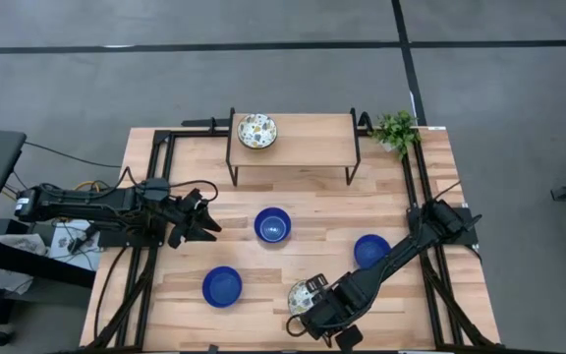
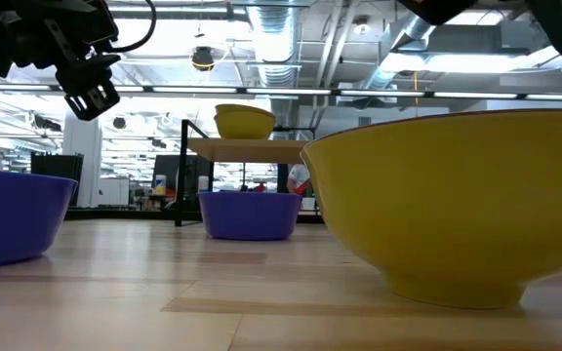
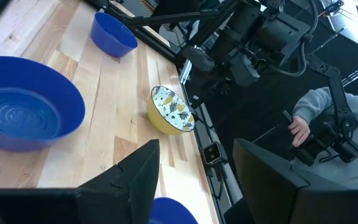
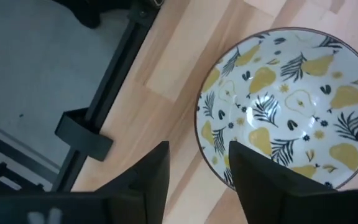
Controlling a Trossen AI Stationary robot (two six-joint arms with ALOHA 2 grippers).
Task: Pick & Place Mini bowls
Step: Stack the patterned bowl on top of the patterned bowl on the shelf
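Note:
A patterned mini bowl [image 1: 306,293], yellow outside [image 2: 457,205], stands on its foot near the table's near edge. My right gripper [image 4: 199,150] hangs above it, open and pointing down. One finger is over the bowl's inside and the other outside its rim [image 4: 209,146], without touching. Three blue mini bowls [image 1: 272,225] [image 1: 370,250] [image 1: 222,286] stand on the table. Another patterned mini bowl [image 1: 256,130] sits on the small shelf [image 1: 308,147]. At the table's left, my left gripper [image 1: 204,218] waits open above the table.
The shelf stands on dark legs at the far middle, with a small green plant [image 1: 396,130] to its right. Dark frame rails [image 1: 155,197] run along the table's left and right sides. A seated person [image 3: 328,118] shows beyond the near edge in the left wrist view.

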